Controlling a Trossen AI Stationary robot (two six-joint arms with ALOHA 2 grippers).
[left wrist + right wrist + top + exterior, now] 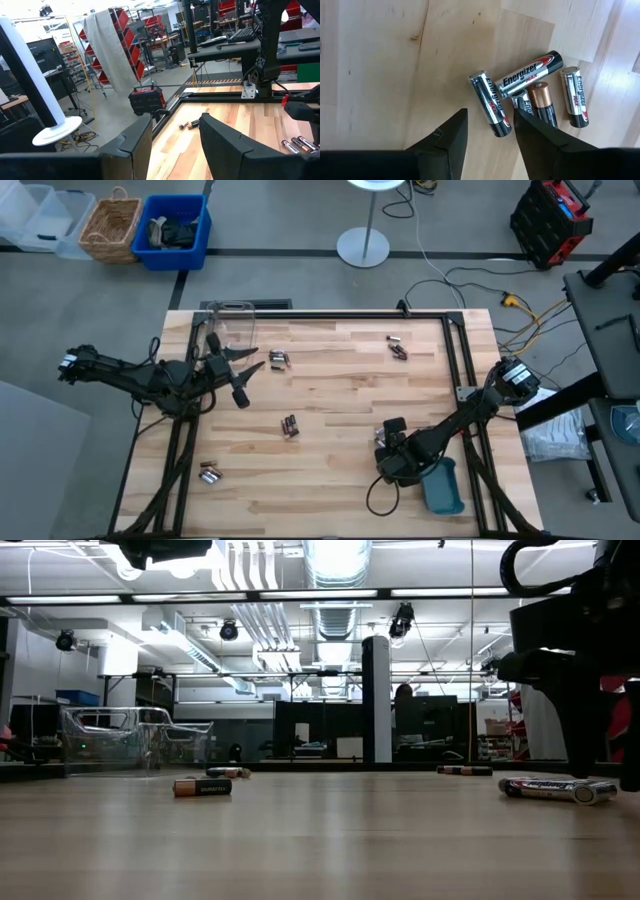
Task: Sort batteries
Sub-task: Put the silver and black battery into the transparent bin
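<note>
Batteries are lying in small groups across the tabletop (330,470). A pile (530,95) of five cells is sitting right under the right end effector (487,137): one silver Energizer (490,103) is lying nearest the fingers, a second Energizer (532,73) is lying crosswise over the pile, w/ a coppery cell (542,105) and another silver one (575,95) beside them. In the high view this pile is mostly hidden by the arm, near the front right, just beside a teal tray (443,488).

Other groups: one is lying mid-tabletop, one at front left, one near the back by the clear box (232,328), and one at back right.

Right end effector (388,450) is hovering low over its pile, fingers open, not touching any cell. Left end effector (243,380) is hanging above the tabletop at back left, next to the clear box, fingers apart and gripping nothing.
</note>
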